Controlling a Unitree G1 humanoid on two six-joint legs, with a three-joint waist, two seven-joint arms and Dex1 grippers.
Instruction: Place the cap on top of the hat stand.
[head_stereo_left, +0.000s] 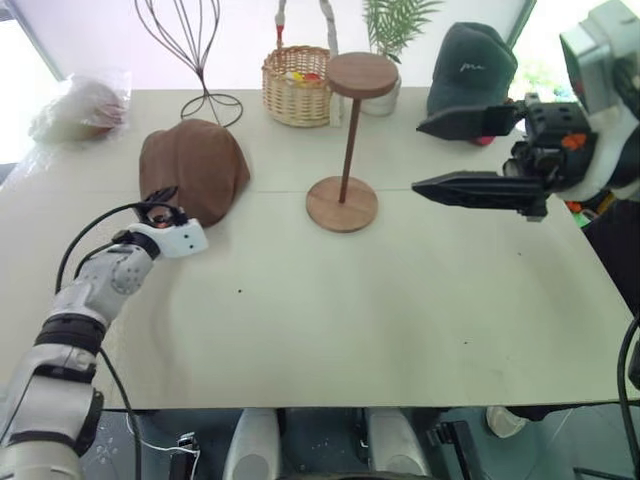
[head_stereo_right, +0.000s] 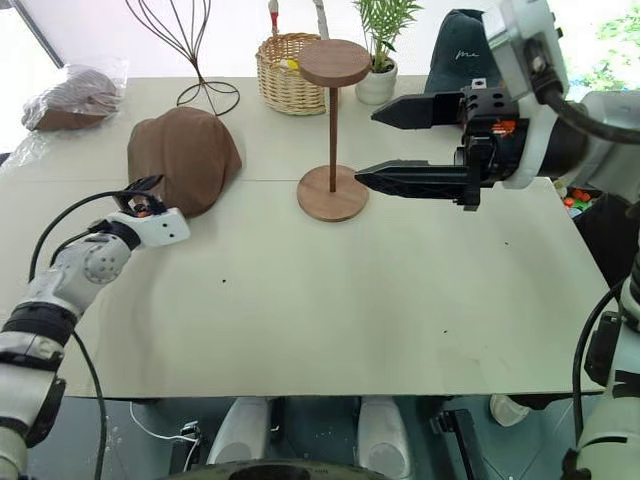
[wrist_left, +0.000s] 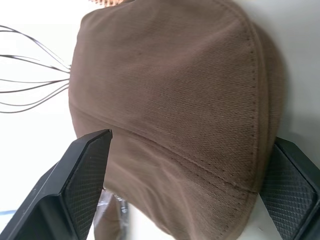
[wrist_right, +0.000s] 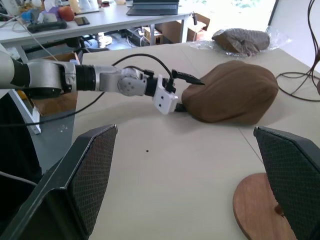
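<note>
Now left gripper (wrist_right: 181, 92) (2 fingers spread) straddles cap (head_stereo_left: 195, 168) edge.

Wicker basket (head_stereo_left: 296, 86), black wire stand (head_stereo_left: 190, 50), dark green cap (head_stereo_left: 470, 70), potted plant (head_stereo_left: 392, 40).

Cap (head_stereo_left: 194, 167) left of hat stand (head_stereo_left: 343, 190) (basket (head_stereo_left: 295, 86) behind), on table (head_stereo_left: 400, 320).

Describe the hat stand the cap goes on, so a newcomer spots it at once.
Start at the pale table and look to the middle of its far half, just in front of the wicker basket. There stands the hat stand: a thin upright wooden rod on a round flat base, topped by a round disc. Unlike the black wire stand nearby, it is solid brown wood.
</note>
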